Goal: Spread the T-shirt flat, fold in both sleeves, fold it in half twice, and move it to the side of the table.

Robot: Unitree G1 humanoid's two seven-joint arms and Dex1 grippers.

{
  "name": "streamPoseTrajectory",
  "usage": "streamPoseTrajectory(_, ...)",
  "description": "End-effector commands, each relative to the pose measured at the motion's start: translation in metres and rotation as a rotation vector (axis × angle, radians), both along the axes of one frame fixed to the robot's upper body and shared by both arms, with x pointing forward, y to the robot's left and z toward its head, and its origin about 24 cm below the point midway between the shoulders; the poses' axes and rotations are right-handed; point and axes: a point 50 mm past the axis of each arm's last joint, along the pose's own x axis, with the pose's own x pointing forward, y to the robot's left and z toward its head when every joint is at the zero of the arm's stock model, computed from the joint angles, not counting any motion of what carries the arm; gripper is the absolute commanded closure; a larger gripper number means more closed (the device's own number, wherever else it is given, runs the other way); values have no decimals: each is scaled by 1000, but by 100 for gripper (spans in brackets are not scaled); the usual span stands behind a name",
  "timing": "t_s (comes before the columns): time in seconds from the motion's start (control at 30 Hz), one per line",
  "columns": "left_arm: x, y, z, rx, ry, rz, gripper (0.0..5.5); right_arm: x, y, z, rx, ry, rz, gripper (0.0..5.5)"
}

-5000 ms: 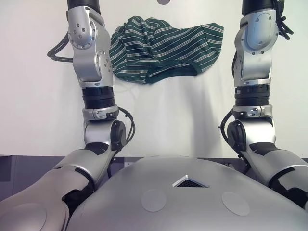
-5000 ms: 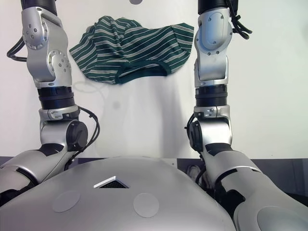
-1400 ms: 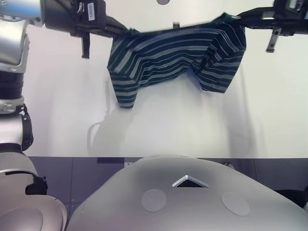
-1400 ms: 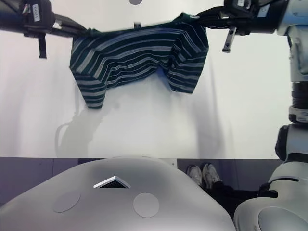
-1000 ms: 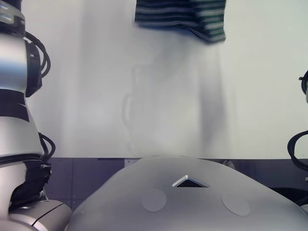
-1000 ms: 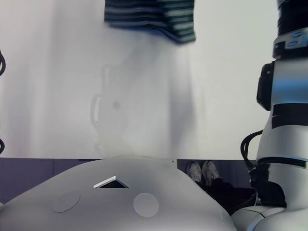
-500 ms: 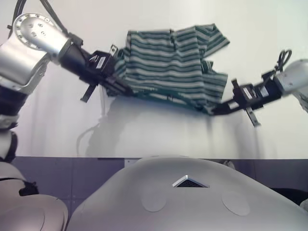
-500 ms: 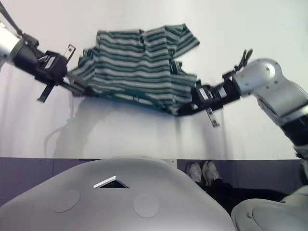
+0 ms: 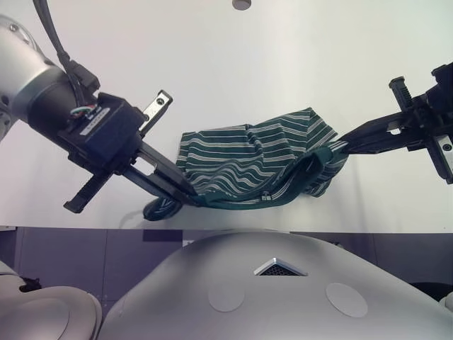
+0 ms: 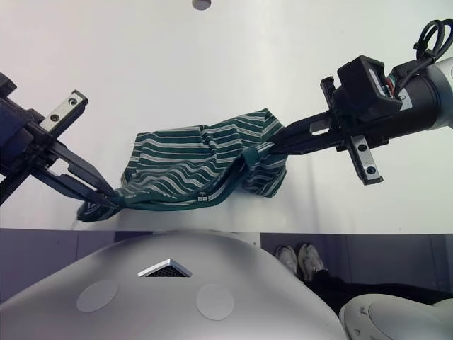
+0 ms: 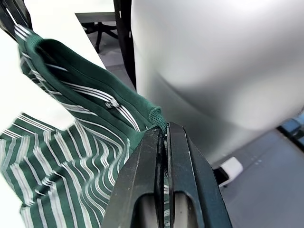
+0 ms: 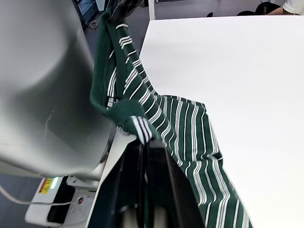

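T-shirt [image 9: 248, 166] being held bunched at near edge of table [image 9: 283, 64]. Dark trim being clamped by left gripper [image 9: 191, 198] and right gripper [image 9: 342, 147]. Fabric judged soft, light, limp; corners being favoured for hold.

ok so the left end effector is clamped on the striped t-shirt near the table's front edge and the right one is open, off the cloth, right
Not quite. The right end effector is shut on the T-shirt too, pinching its dark green edge, as the right wrist view shows. The left end effector is clamped on it near the front edge of the table.
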Motion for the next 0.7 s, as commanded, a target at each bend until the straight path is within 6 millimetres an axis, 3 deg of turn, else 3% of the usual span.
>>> streamPoseTrajectory(0.03, 42, 5, 21, -34, -258, 167, 550, 39, -11, 8, -73, -314, -153, 548)
streamPoseTrajectory(0.1, 103, 7, 29, -19, -604, 431, 550, 87, -22, 10, -216, -629, -361, 548)
streamPoseTrajectory(0.13, 148, 10, 38, 24, -911, 685, 550, 128, -30, 27, -297, -931, -647, 548)
streamPoseTrajectory(0.17, 178, 11, 65, -40, -1191, 929, 550, 153, -34, 69, -204, -1233, -947, 548)
streamPoseTrajectory(0.2, 190, 11, 93, -135, -1413, 1077, 550, 159, -33, 107, -90, -1492, -1135, 548)
streamPoseTrajectory(0.23, 187, 10, 124, -284, -1611, 1152, 550, 149, -28, 146, 100, -1729, -1231, 548)
streamPoseTrajectory(0.27, 164, 3, 161, -567, -1833, 1116, 550, 129, -15, 174, 285, -1937, -1195, 548)
streamPoseTrajectory(0.3, 140, -5, 179, -767, -1967, 991, 550, 113, -1, 185, 387, -2091, -1085, 548)
streamPoseTrajectory(0.33, 123, -20, 174, -873, -2024, 782, 550, 101, 19, 175, 442, -2170, -858, 548)
streamPoseTrajectory(0.37, 123, -37, 134, -793, -1930, 535, 550, 102, 43, 127, 373, -2000, -500, 548)
streamPoseTrajectory(0.4, 129, -44, 66, -535, -1717, 292, 550, 103, 49, 59, 134, -1751, -186, 548)
streamPoseTrajectory(0.43, 127, -32, -6, -231, -1441, 115, 550, 90, 34, -11, -150, -1386, 53, 548)
streamPoseTrajectory(0.47, 114, -6, -67, 72, -1117, 25, 550, 62, 9, -62, -371, -996, 196, 548)
streamPoseTrajectory(0.5, 93, 21, -106, 289, -837, -43, 550, 30, -15, -87, -520, -650, 267, 548)
streamPoseTrajectory(0.57, 51, 49, -131, 461, -402, -73, 550, -5, -39, -102, -621, -297, 348, 548)
streamPoseTrajectory(0.7, 24, 41, -122, 435, -166, -92, 550, -16, -39, -103, -580, -149, 334, 548)
